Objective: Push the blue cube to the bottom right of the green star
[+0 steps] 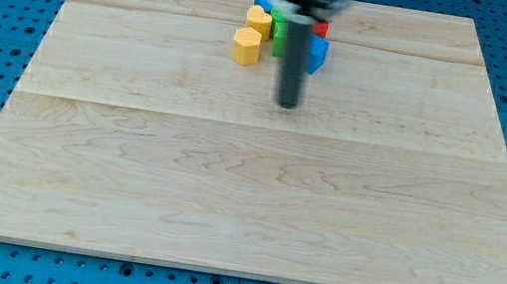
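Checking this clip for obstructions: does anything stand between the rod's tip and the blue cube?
Nothing visible does. My tip sits just below the cluster; the blue cube lies up and to its right, at the cluster's right edge, partly hidden by the rod, beside the green block.

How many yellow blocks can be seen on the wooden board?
2. One yellow hexagonal block lies at the cluster's left edge; a second yellow block sits just above it, toward the view's top. The rod covers part of the cluster, so another may be hidden.

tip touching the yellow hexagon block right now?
No. My tip sits apart from the yellow hexagon block, lower and toward the view's right on bare board.
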### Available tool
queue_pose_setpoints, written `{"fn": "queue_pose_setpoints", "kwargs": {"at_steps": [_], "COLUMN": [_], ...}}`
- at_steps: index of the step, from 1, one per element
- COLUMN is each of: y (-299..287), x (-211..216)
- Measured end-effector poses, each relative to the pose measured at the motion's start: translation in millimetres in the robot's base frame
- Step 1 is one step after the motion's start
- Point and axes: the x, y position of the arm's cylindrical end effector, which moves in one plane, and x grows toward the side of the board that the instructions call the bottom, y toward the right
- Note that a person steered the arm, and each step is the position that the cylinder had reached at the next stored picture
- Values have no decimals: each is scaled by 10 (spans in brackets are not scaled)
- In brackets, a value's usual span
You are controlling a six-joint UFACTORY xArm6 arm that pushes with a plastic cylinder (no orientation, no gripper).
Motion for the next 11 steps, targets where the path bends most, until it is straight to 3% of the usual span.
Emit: {"fn": "queue_pose_setpoints", "kwargs": {"at_steps": [1,2,3,4,6,7,8,11], "y": [612,719,576,-6,-521,-344,-354,10], "x": [-622,-1311,-1786,-1905,-1198,-1195,-803,-440]}}
